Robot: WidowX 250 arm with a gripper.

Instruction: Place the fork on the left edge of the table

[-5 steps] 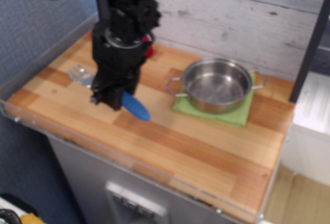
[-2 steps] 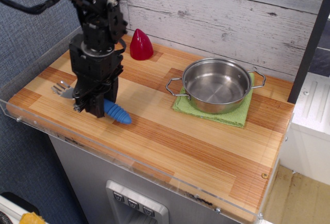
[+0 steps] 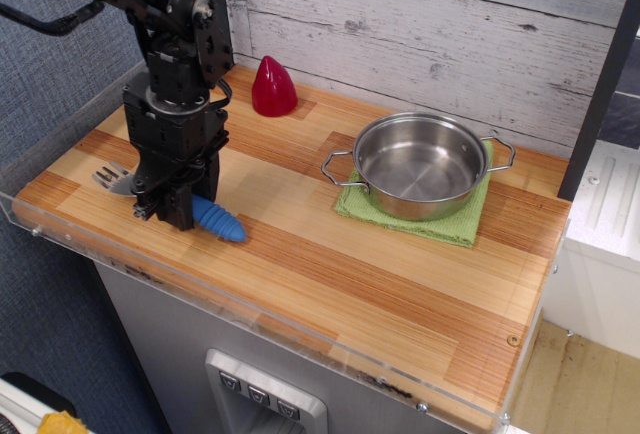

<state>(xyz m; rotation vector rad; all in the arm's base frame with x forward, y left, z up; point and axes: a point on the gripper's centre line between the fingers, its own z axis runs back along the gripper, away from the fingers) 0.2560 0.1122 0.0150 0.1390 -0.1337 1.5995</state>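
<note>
Fork with silver tines and ribbed blue handle: light, stiff; ribs give purchase. Black gripper clamps its middle.

I find no readable text anywhere from my remote seat; no label, brand, number or sign shows on the table, the fork, the pot, the green cloth or the red cone; the black gripper carries no legible marking either.
</note>
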